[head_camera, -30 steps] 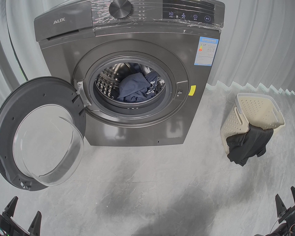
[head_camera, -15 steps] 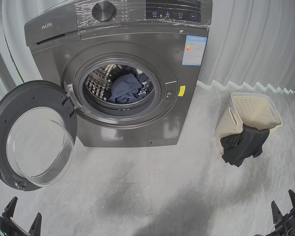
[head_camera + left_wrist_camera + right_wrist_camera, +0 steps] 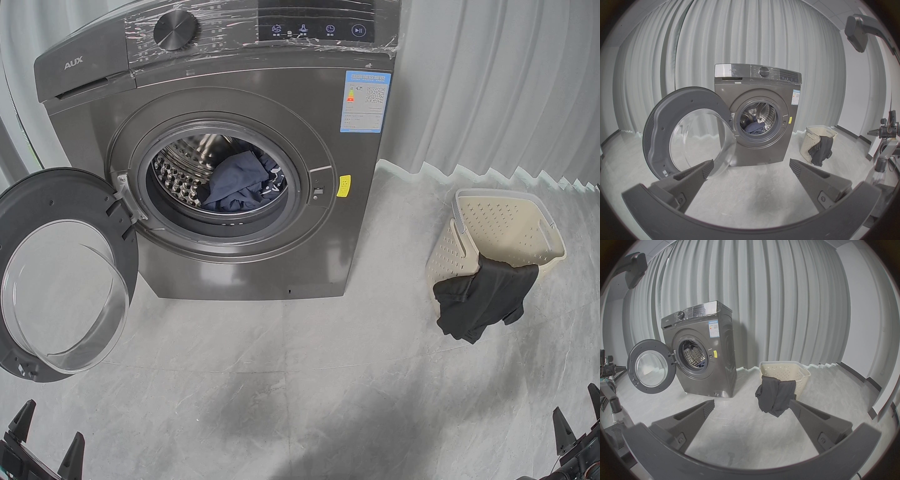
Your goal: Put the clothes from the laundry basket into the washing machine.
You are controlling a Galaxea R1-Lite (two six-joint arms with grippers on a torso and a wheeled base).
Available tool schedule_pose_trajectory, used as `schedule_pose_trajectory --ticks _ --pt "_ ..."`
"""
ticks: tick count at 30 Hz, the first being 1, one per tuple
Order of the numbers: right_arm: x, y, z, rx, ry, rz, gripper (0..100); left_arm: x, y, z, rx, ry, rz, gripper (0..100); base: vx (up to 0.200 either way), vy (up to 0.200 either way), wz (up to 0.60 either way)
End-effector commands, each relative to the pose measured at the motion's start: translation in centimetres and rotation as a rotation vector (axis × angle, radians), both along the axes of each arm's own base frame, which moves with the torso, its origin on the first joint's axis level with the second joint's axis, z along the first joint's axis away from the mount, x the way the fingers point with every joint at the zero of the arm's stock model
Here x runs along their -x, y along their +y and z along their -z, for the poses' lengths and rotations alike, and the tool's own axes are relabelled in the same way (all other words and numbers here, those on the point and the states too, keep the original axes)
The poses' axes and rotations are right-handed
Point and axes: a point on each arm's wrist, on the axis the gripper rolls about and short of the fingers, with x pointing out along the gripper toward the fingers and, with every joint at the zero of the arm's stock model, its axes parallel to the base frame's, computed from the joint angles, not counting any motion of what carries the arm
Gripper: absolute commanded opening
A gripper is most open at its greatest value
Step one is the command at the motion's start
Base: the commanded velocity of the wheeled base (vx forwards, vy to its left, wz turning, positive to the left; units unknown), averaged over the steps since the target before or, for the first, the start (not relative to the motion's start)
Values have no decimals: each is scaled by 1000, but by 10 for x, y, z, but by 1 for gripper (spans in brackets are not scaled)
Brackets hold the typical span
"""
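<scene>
A grey washing machine [image 3: 206, 87] stands at the back left, its round door [image 3: 59, 275] swung open to the left. A dark blue garment [image 3: 237, 182] lies in the drum. To the right sits a cream laundry basket [image 3: 509, 225] with a black garment [image 3: 481, 297] draped over its front rim. My left gripper [image 3: 47, 431] is low at the near left, open and empty. Low at the near right is my right gripper [image 3: 578, 415], open and empty too. Both are far from the clothes. The machine [image 3: 700, 346] and the basket [image 3: 784, 371] are also in the right wrist view.
Grey curtains [image 3: 500, 81] hang behind the machine and the basket. Bare grey floor [image 3: 312, 387] spreads between me, the machine and the basket. The open door juts out over the floor on the left.
The whole head view has shifted: machine and basket now sit further left in the picture, so the camera has moved. Both grippers stay low at the bottom corners, still open.
</scene>
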Motion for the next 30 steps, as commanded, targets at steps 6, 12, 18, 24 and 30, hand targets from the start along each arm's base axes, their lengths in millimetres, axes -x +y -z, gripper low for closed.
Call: schedule_pose_trajectory --ticks 6,12,18,24,30 --pt "-1 0 5 -1 8 -3 100 -1 0 5 23 7 0 100 0 -200 0" --pt "-1 0 5 1 8 -3 100 -1 0 5 20 8 0 100 0 -200 0" --pt "-1 0 5 -1 8 -3 100 -1 0 5 14 7 -1 100 0 -200 0" --pt "-1 0 5 1 8 -3 100 -1 0 5 14 7 -1 100 0 -200 0" --pt "-1 0 5 1 8 -3 100 -1 0 5 15 8 -1 100 0 -200 0"
